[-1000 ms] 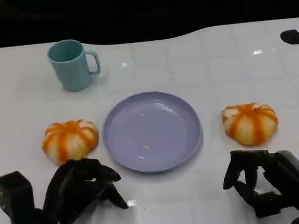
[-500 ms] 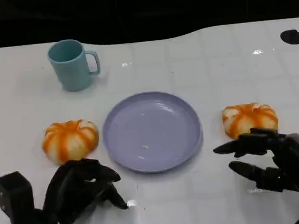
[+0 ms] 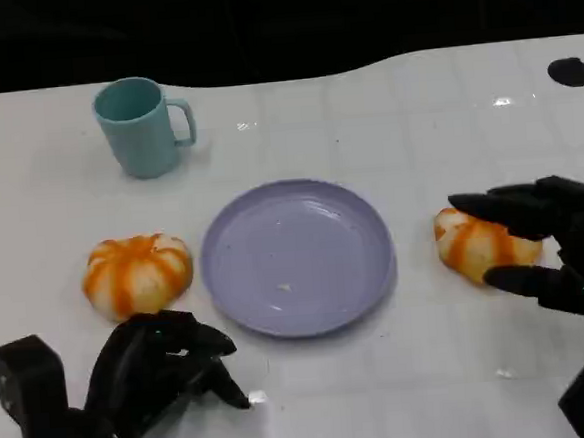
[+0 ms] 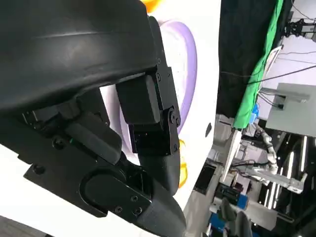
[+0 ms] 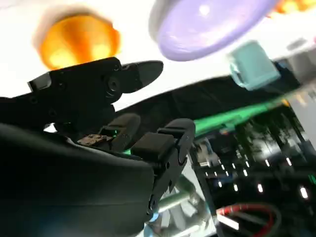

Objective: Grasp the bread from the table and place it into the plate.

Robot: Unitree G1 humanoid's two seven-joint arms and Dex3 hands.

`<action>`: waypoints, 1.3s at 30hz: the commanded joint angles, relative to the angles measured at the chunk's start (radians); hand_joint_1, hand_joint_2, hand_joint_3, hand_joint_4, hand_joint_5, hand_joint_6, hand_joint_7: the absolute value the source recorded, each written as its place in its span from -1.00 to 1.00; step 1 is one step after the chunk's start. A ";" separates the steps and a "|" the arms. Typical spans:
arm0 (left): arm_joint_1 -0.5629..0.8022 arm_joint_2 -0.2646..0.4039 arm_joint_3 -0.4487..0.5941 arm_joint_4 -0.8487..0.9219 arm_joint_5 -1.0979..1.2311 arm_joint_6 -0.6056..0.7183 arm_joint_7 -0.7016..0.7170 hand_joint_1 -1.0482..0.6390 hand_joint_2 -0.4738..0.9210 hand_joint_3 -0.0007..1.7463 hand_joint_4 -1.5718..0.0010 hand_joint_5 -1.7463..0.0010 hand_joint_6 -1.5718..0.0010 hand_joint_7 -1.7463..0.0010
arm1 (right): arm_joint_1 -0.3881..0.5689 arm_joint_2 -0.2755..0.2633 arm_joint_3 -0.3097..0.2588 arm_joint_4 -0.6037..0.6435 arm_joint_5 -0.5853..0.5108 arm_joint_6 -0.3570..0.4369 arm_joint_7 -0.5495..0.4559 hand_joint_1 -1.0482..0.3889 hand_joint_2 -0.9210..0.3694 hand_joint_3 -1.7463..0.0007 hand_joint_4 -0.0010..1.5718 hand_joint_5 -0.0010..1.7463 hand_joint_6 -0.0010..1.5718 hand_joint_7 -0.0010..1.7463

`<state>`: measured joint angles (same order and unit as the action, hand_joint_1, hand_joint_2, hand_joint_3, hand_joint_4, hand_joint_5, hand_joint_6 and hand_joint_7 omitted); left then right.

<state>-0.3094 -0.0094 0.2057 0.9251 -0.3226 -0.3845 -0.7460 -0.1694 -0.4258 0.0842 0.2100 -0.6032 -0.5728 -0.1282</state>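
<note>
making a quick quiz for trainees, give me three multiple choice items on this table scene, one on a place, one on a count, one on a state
1. Where does the mug stand?
A. on the plate
B. behind the left bread, toward the table's far edge
C. beside the right hand

2. How many breads lie on the table?
A. one
B. two
C. three

3. What is the state of the plate?
A. holds a bread
B. upside down
C. holds no bread

Answers:
1 B: the mug sits beyond the left bread.
2 B: one on each side of the plate.
3 C: both breads are on the table; the right hand, fingers spread, is at the right bread.
</note>
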 commanded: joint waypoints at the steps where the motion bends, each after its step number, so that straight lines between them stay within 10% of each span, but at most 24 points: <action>1: -0.016 0.010 0.006 -0.001 -0.007 0.005 -0.007 -1.00 0.73 -1.00 -1.00 0.34 -1.00 0.81 | -0.002 -0.054 0.008 -0.112 -0.063 0.156 0.110 -0.26 -0.97 0.99 -0.79 -0.86 -0.61 -1.00; 16: -0.013 0.006 0.004 -0.002 0.002 -0.012 0.008 -1.00 0.73 -1.00 -1.00 0.35 -1.00 0.81 | -0.146 -0.045 0.177 0.009 -0.254 0.344 0.112 -0.36 -0.84 1.00 -0.83 -0.85 -0.67 -0.99; 39: 0.012 0.005 -0.004 -0.044 0.007 -0.006 0.022 -1.00 0.74 -0.99 -1.00 0.34 -1.00 0.80 | -0.489 0.094 0.399 0.684 -0.277 0.388 -0.061 -0.28 -0.91 1.00 -0.80 -0.84 -0.65 -0.99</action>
<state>-0.3093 -0.0167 0.2009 0.8912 -0.3206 -0.3845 -0.7362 -0.6264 -0.3400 0.4764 0.8357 -0.9014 -0.1851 -0.1749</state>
